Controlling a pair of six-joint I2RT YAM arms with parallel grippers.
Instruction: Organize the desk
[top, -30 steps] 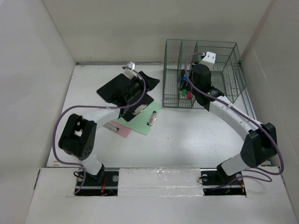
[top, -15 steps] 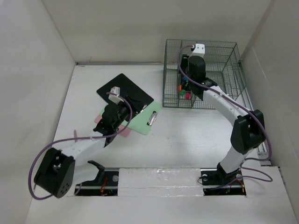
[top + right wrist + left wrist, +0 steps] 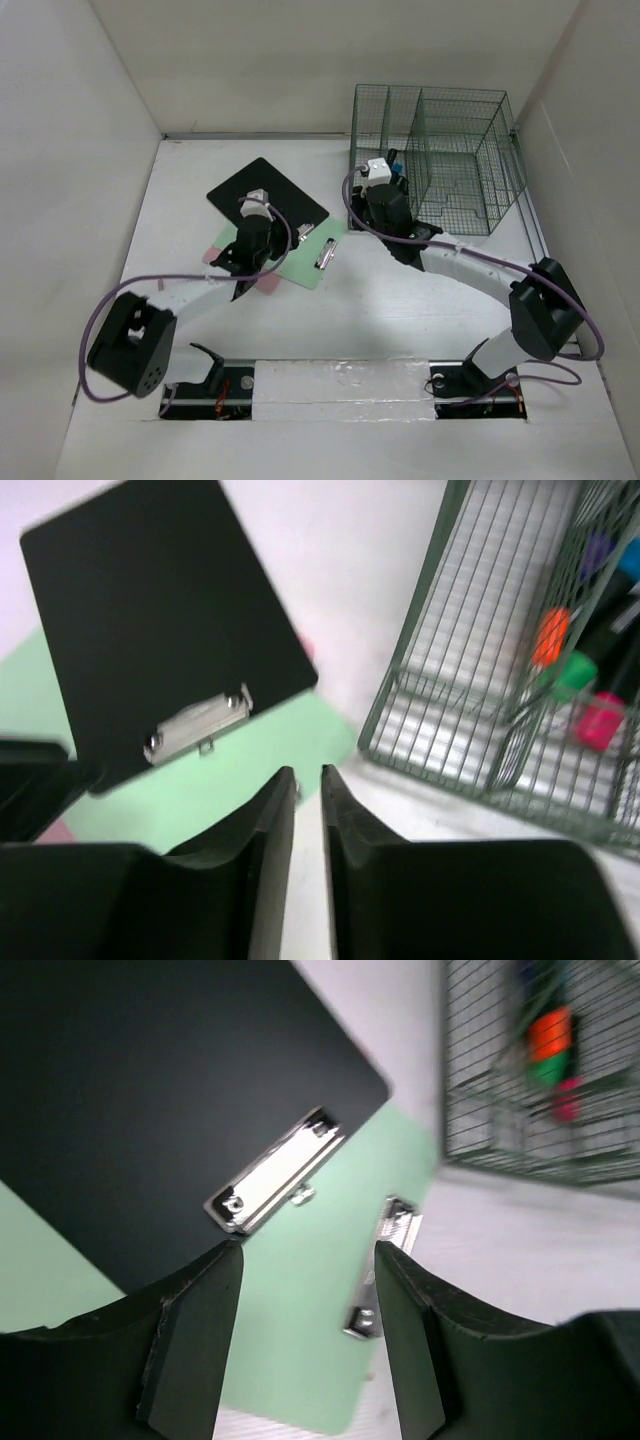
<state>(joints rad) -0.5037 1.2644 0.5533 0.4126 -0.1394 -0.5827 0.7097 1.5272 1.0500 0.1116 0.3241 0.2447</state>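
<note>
Hovering low over the clipboards with the left fingers (image 3: 210, 1290) spread apart and empty, framing the silver clip of the black clipboard (image 3: 150, 1080), itself lying partly over the green clipboard (image 3: 320, 1300). Holding the right fingers (image 3: 272, 820) nearly pressed together with nothing between, just beside the front of the wire rack (image 3: 440, 100) and above the same pile. Looks like the stage of gathering the loose boards, with the markers (image 3: 565, 650) already lying in a cell of the rack. Probably calls next for lowering the left fingers around one board's edge or clip, pinching firmly, then lifting toward a tall slot. Needs care with flat, overlapped boards offering little to grab. Shows the table (image 3: 400, 300) as a broad matte white top beneath both arms, carrying the boards left of centre, a pink one (image 3: 264, 284) peeking out underneath, and the rack at the far right.
</note>
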